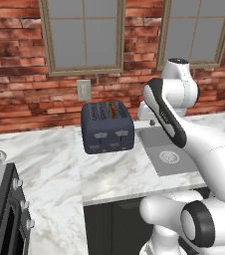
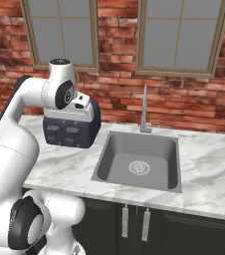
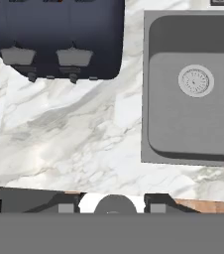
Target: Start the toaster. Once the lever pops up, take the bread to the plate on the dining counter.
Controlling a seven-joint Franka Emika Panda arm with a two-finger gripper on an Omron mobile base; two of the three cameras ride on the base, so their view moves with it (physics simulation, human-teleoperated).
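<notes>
Nearest the base, end effector hangs over the marble surface, pointing straight down, just short of the toaster's front. Fingers apart, nothing between them: released. Judgement: it is set here, in front and above, so it can drop onto a lever; start step not yet done.

Next out, toaster sits on the surface, just left of the sink, clear of the basin. Long axis runs side to side, parallel to the brick wall. Control face points at the robot, toward the surface's front edge, slots open upward. Two pale levers show on that face in the hand view, side by side. Whether they are up or pressed, cannot tell. Facing this way keeps the levers reachable from the robot's side.

Bread stands on edge in a right-hand slot, top crust poking out. Its long axis seems to run front to back along the slot, flat faces to left and right. Sitting that way it is ready to toast, and later a pinch from above across the flat faces should suit.

Farthest, faucet behind the sink, outlet on the wall behind the toaster.
</notes>
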